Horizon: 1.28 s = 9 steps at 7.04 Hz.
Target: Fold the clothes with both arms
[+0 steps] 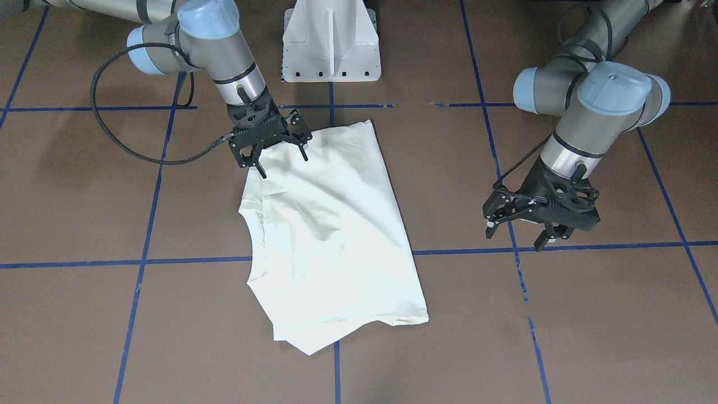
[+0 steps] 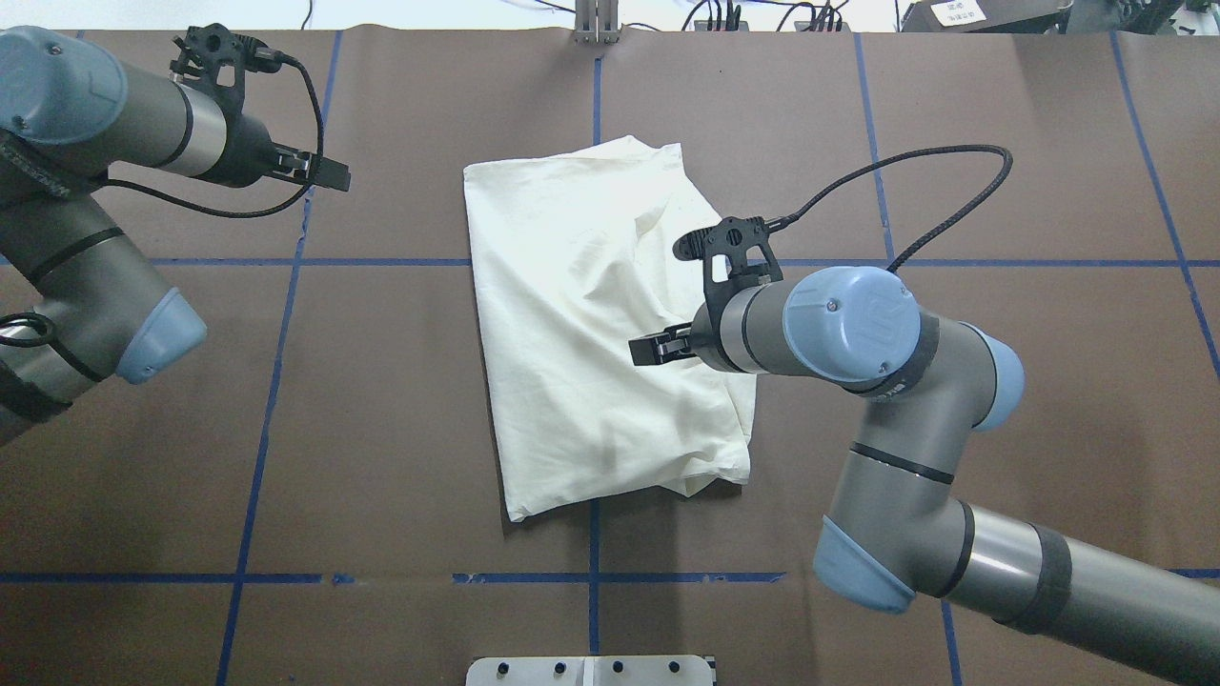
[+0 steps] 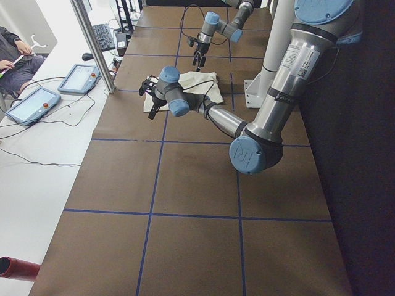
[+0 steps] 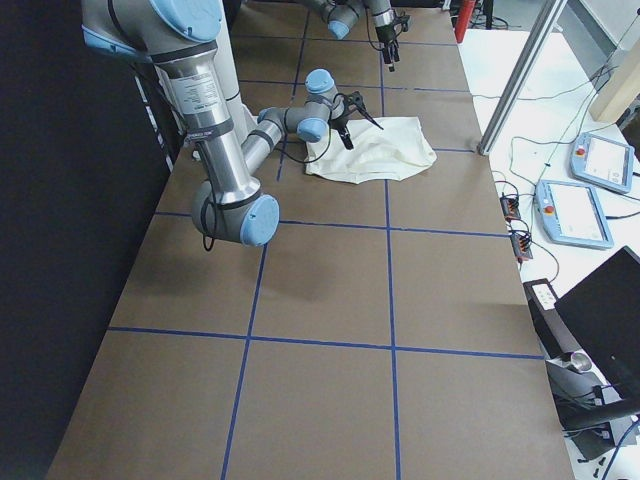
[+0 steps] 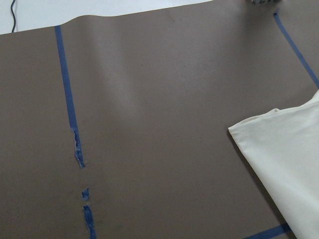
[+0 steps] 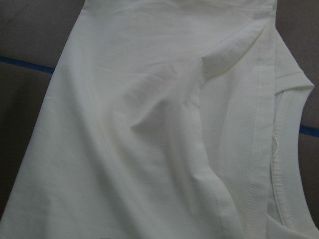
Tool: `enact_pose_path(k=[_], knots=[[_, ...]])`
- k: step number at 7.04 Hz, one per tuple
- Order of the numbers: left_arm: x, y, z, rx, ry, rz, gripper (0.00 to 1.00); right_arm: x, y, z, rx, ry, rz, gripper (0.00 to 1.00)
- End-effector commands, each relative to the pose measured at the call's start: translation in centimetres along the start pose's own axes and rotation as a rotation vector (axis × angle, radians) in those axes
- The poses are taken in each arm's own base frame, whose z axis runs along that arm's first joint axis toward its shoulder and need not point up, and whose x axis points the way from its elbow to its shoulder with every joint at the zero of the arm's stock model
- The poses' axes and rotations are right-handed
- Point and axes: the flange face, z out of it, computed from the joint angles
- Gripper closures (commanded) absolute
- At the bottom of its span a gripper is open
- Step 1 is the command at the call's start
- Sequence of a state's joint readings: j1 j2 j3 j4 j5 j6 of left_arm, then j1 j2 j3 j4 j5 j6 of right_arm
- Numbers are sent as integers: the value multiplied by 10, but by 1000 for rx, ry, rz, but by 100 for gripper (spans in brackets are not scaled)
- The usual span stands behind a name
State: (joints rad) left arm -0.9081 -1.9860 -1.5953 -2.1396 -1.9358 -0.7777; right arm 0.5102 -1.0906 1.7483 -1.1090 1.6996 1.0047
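Note:
The cream-white shirt (image 1: 331, 224) lies folded into a long rectangle on the brown table, plain side up, with the neckline at one long edge. It also shows in the overhead view (image 2: 591, 333) and fills the right wrist view (image 6: 149, 124). No print is visible. My right gripper (image 1: 284, 164) is open and hovers over the shirt's corner nearest the robot base, holding nothing; in the overhead view (image 2: 646, 350) it is above the shirt's right side. My left gripper (image 1: 516, 240) is open and empty above bare table, well apart from the shirt. The left wrist view shows only one shirt corner (image 5: 284, 154).
A white metal pedestal base (image 1: 331, 42) stands at the robot's side of the table, just behind the shirt. Blue tape lines (image 1: 185, 261) mark a grid on the brown table. Tablets (image 3: 77, 77) and cables lie on a white bench beyond the table's far edge.

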Motion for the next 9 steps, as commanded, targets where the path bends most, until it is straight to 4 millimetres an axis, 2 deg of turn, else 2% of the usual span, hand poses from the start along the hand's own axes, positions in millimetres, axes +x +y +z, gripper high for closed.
enact_pose_path(k=[1,3,4,9], knots=[[-3,2,1,-2,-1,-1,0,17,-11,33,0,-31,29,43],[-2,2,0,-1,0,1,0,32,-4,55,-27,13,34,46],[-2,2,0,-1,0,0,0,34,-4,57,-28,18,37,52],[-2,2,0,0,1,2,0,42,-1,68,-40,42,39,53]])
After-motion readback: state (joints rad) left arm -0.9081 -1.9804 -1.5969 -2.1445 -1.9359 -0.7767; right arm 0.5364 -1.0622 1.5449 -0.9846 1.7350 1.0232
